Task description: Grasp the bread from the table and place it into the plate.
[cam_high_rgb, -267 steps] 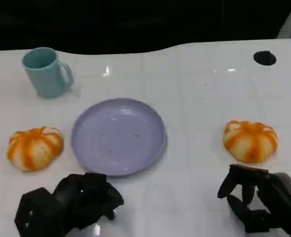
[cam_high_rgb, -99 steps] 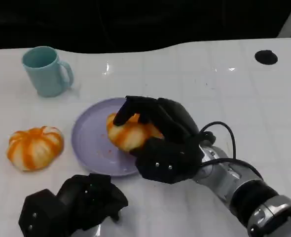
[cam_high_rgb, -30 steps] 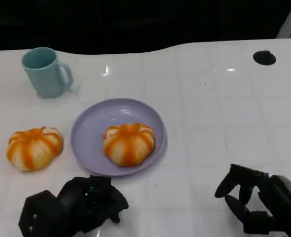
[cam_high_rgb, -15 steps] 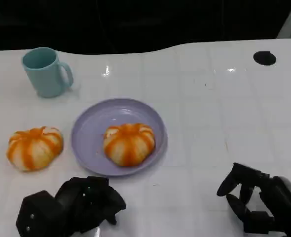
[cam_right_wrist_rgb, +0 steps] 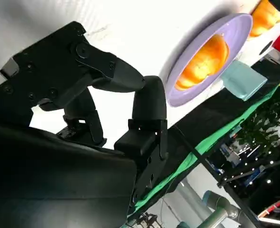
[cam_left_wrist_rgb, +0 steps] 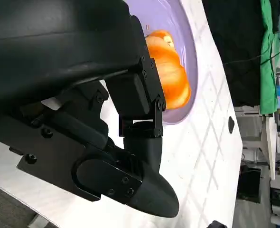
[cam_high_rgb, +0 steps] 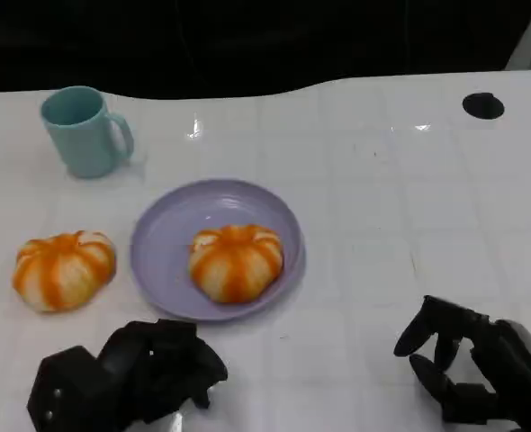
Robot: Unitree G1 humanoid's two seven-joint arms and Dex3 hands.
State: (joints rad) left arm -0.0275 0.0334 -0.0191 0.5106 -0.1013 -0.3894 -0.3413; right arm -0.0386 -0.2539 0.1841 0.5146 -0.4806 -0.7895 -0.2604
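An orange-and-white striped bread (cam_high_rgb: 236, 261) lies in the lilac plate (cam_high_rgb: 162, 236), a little right of its middle; it also shows as bread (cam_left_wrist_rgb: 169, 78) on the plate (cam_left_wrist_rgb: 190, 45) and as bread (cam_right_wrist_rgb: 204, 61) on the plate (cam_right_wrist_rgb: 237, 29). A second, like bread (cam_high_rgb: 64, 268) rests on the table left of the plate. My left hand (cam_high_rgb: 130, 380) sits at the near edge just below the plate, fingers loosely bent, holding nothing. My right hand (cam_high_rgb: 468, 367) sits at the near right, fingers closed and empty, well away from the plate.
A teal mug (cam_high_rgb: 85, 130) stands at the back left, behind the second bread. A black round mark (cam_high_rgb: 482, 105) lies at the far right of the white table. The table's far edge borders a dark backdrop.
The bread that lay at the right now lies in the plate; my right hand let it go and drew back to the near right. In the last second almost nothing moved.
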